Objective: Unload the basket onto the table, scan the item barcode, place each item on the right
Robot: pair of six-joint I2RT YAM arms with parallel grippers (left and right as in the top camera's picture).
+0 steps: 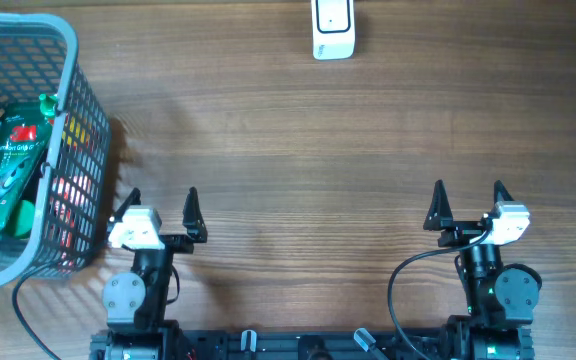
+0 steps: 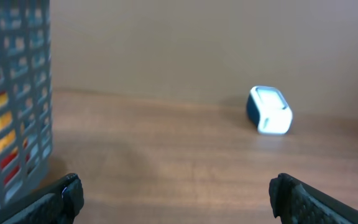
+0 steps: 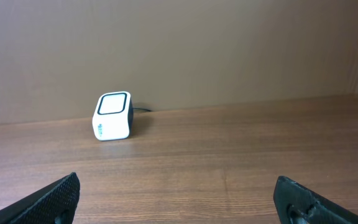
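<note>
Overhead, one grey basket (image 1: 68,60) at the table's left edge holds one green packet (image 1: 8,170); one white scanner (image 1: 333,28) stands at the far edge; left gripper (image 1: 162,200) and right gripper (image 1: 469,195) gape empty.

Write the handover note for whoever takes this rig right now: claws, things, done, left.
Left claw: open, empty, beside the basket.
Right claw: open, empty.
Things: items sit in the basket on the left side, with a green pack on top. The scanner stands at the far edge, near the middle.
Done: nothing; no item is out of the basket.
Left: take an item from the basket and show its barcode to the scanner.
</note>
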